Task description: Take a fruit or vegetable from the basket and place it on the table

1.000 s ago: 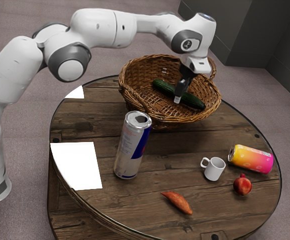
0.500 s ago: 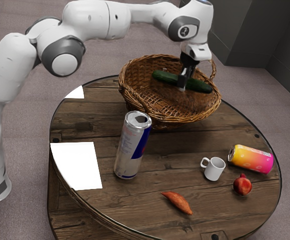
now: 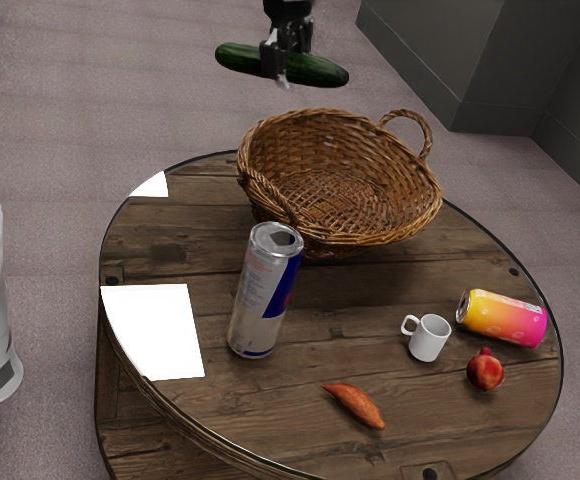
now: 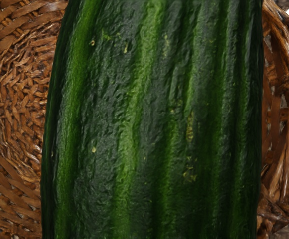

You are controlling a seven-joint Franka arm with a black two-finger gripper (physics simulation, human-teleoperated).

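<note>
The round wooden tabletop (image 3: 190,240) is the largest thing here, its brown planks running beneath a dark rim. Toward its far side sits the wicker basket (image 3: 335,235), with a looped handle raised at the exterior view's right and the woven bottom in sight.

Two bright white patches lie along the tabletop's edge at the exterior view's left, the larger one (image 3: 155,330) nearer the camera and the smaller one (image 3: 153,186) farther back.

The dark green cucumber (image 3: 320,71) is up in the air, above the basket, its end at the exterior view's right dipping a little lower. The wrist view shows its ridged, lighter-striped skin close up, with wicker on either side of it. The black end effector (image 3: 278,66) is pinching the cucumber near its middle, a finger on each side.

On the tabletop, the tall silver can (image 3: 260,300) with blue and red markings stands upright in front of the basket. A yellow and pink can (image 3: 502,318) lies on its side near the exterior view's right edge of the tabletop. The orange sweet potato (image 3: 357,405) lies closer to the camera, tapering at both ends. The white mug (image 3: 430,338) stands just beside the lying can, its handle toward the exterior view's left. Smallest is the red pomegranate (image 3: 485,371), near the mug and the lying can.
</note>
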